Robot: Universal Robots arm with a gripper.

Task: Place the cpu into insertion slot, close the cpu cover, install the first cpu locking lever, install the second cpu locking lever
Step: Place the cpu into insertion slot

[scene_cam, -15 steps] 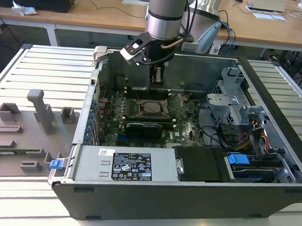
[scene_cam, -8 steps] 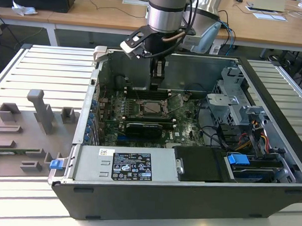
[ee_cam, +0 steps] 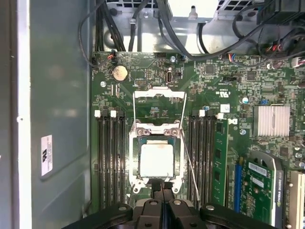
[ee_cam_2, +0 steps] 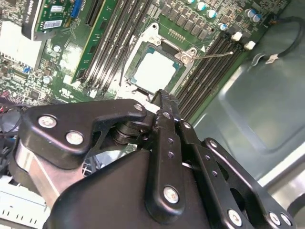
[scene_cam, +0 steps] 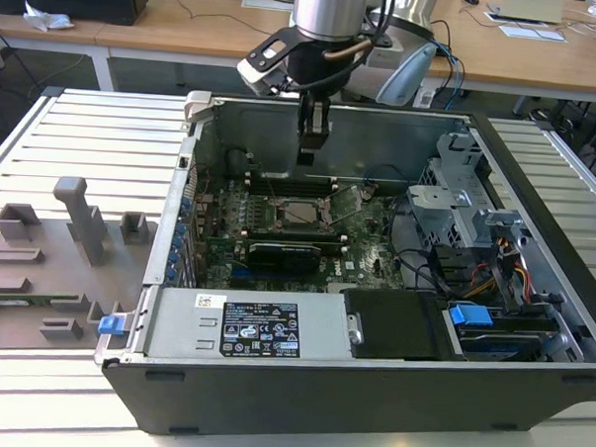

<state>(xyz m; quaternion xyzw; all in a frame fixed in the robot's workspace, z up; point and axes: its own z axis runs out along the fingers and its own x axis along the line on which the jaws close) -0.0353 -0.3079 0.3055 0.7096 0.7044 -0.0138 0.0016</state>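
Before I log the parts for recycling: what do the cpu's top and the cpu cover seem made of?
The cpu: probably metal on top, pale silver-grey, matte, with a soft even sheen. The cpu cover: likely thin steel plate, brighter, its stamped edges catching light.

The arm [scene_cam: 330, 12] reaches straight down from above, and the gripper [scene_cam: 306, 155] hangs vertical, pointing downward, its slim black jaws pressed together tip to tip.

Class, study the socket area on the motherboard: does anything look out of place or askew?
Yes: the thin wire lever beside the cpu slants out over the memory slots instead of lying along the cpu's side, so it looks unlatched.
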